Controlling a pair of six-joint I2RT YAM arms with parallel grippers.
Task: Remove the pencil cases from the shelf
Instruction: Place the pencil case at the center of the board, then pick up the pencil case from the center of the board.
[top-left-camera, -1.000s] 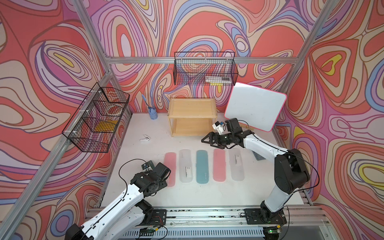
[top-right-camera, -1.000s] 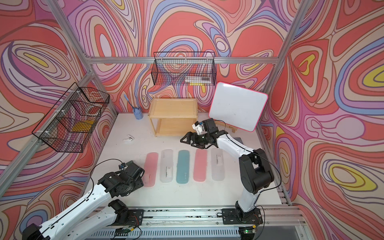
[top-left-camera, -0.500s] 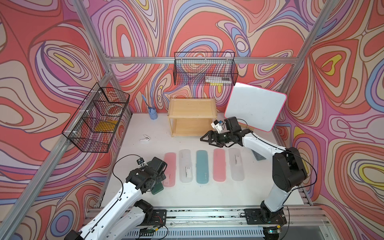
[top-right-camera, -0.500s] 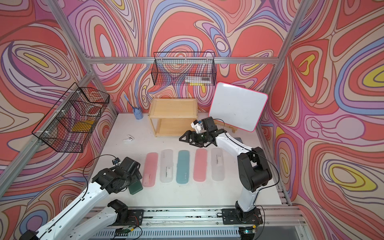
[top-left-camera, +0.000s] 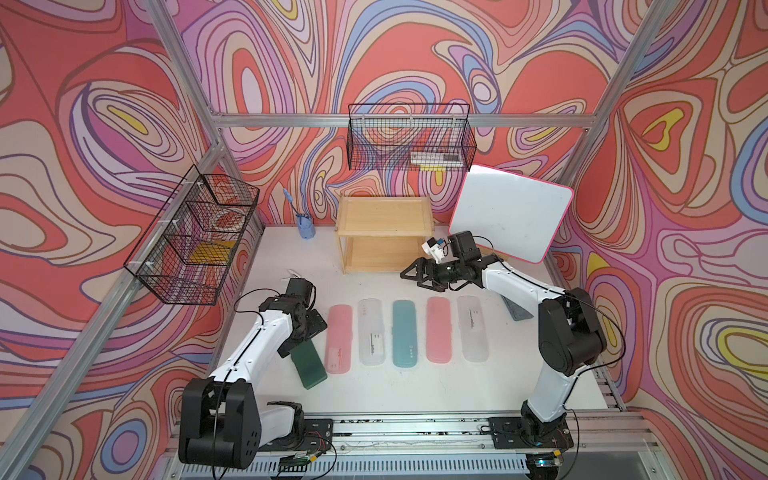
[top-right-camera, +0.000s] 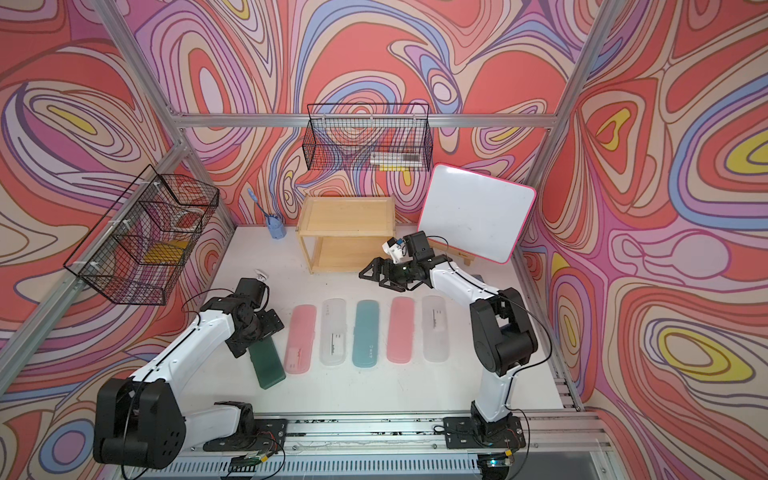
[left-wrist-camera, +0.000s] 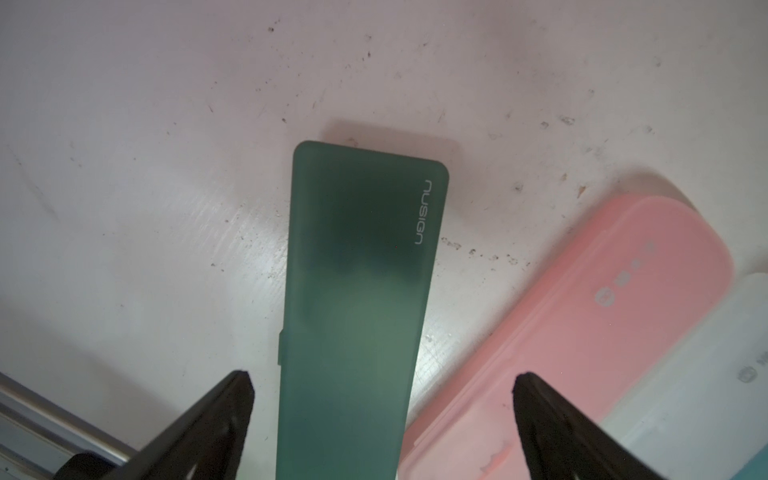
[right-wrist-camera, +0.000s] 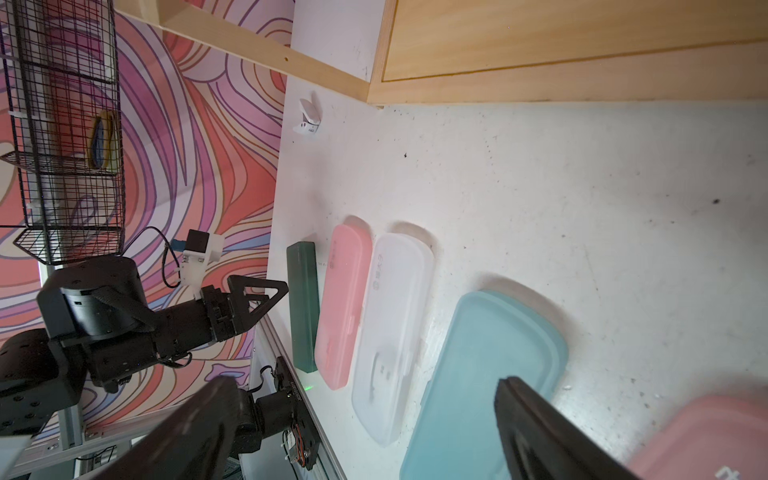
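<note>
Swirl-patterned walls (top-left-camera: 124, 124), scuffed white table (top-left-camera: 415, 395) with 7 pencil cases (top-left-camera: 404, 332), left claw (left-wrist-camera: 382, 375) and right claw (right-wrist-camera: 362, 380) wide.

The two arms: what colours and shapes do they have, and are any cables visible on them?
Both the left arm and the right arm have white link shells with black joint housings. A thin black cable loops along each. The left hand and right hand are black, with triangular open-frame fingers. A small white block sits on the right wrist.
</note>
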